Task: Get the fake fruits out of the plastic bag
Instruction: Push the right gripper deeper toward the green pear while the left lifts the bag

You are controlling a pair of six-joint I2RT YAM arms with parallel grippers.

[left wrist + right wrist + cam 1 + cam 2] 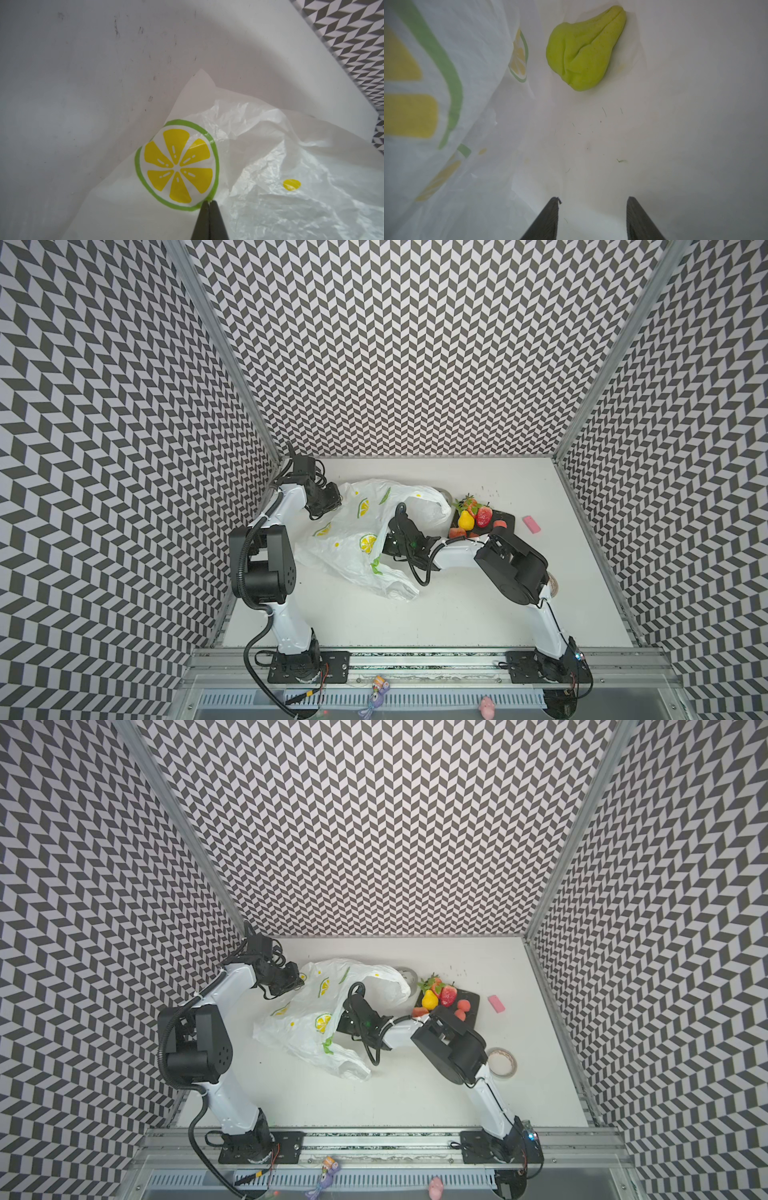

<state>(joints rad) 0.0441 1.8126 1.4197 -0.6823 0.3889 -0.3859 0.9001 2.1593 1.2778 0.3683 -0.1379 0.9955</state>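
Chevron-patterned walls [415, 344], white tabletop [457, 622]

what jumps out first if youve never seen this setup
The lemon-printed plastic bag sprawls mid-table, the left gripper pinching its edge. Behind it to the right, bright fake fruits sit piled on a dark tray. In the right wrist view a wrinkled green fruit lies inside the bag, ahead of the open right gripper.

The white table [457, 614] is scuffed, with dark specks toward 1 o'clock. The crumpled plastic bag [353, 547] sprawls from the centre out to 10 o'clock. A black tray [508, 517] sits at 1 o'clock, with a pink block [531, 524] just beyond it at 2 o'clock. A tape roll [502, 1061] lies at 4 o'clock. A grey ring [409, 975] shows at 12 o'clock, partly hidden behind the bag.
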